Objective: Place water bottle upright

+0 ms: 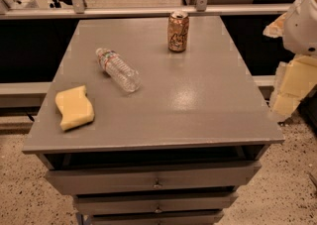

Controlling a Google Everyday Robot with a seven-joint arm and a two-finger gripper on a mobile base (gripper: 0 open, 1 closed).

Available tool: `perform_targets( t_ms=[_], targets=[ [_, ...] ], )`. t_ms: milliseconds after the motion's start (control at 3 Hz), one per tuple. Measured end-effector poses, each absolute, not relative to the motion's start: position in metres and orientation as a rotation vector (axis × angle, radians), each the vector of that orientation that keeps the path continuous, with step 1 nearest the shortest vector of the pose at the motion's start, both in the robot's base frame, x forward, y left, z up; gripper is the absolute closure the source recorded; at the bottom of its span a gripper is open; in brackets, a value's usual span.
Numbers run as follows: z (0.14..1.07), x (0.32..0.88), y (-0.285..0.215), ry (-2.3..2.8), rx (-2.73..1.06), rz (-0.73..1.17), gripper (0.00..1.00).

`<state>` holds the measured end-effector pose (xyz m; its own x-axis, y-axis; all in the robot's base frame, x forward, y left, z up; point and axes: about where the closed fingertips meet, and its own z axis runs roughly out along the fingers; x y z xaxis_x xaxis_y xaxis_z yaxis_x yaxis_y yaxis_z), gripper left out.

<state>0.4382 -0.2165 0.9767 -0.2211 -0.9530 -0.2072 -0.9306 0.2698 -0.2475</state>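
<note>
The water bottle (118, 69) lies on its side on the grey cabinet top (198, 100), left of the middle. It is clear and ribbed, with its white cap pointing to the far left and its base toward the front right. My gripper (293, 84) shows as pale cream parts below a white arm housing (302, 18) at the right edge of the view. It is off the cabinet's right side, well away from the bottle, with nothing seen in it.
A tan-and-gold soda can (178, 31) stands upright at the back of the top. A yellow sponge (74, 107) lies near the front left. Drawers (157, 183) are below the top, the upper one slightly open. A metal rail (148, 10) runs behind.
</note>
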Motion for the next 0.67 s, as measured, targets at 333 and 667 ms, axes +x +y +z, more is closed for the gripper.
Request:
perform_targets(
  t_ms=[333, 667],
  targets=[
    [0.977, 0.438, -0.217, 2.230, -1.724, -0.100, 0.00],
    [0.980, 0.453, -0.192, 2.177, -1.743, -0.077, 0.00]
  ],
)
